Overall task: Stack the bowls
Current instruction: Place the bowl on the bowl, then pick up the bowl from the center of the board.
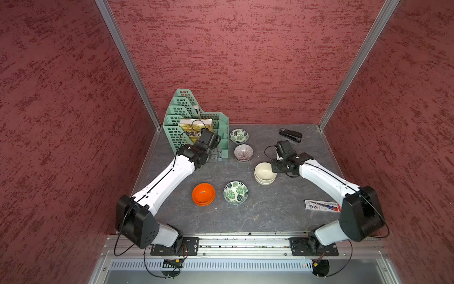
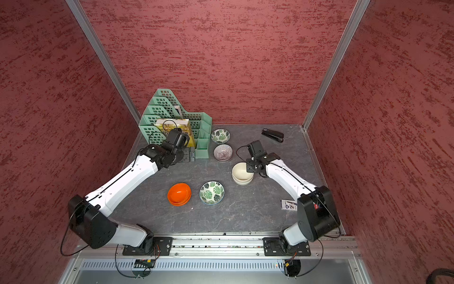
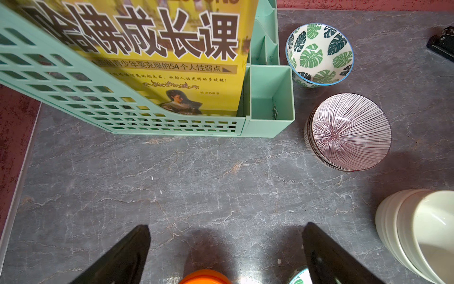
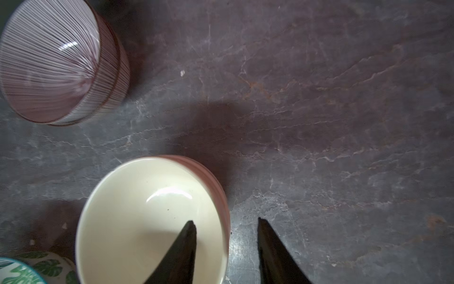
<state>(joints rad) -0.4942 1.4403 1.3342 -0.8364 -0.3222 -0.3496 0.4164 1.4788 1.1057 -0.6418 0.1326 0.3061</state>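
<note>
Two cream bowls (image 1: 264,173) stand nested right of centre. My right gripper (image 4: 225,220) is open above the upper cream bowl's (image 4: 147,216) rim, both fingers clear of it. Two orange bowls (image 1: 203,193) sit nested at the front, beside a leaf-patterned bowl (image 1: 235,192). A second leaf bowl (image 1: 239,136) and the pink-grey lined bowls (image 1: 243,152), nested, stand at the back. My left gripper (image 3: 226,228) hangs open and empty over bare table in front of the organizer, behind the orange bowl (image 3: 205,277).
A green file organizer (image 1: 177,120) holding a yellow book (image 1: 194,127) stands at the back left, close to my left wrist. A black stapler (image 1: 290,134) lies at the back right. A printed packet (image 1: 321,205) lies front right by the right arm.
</note>
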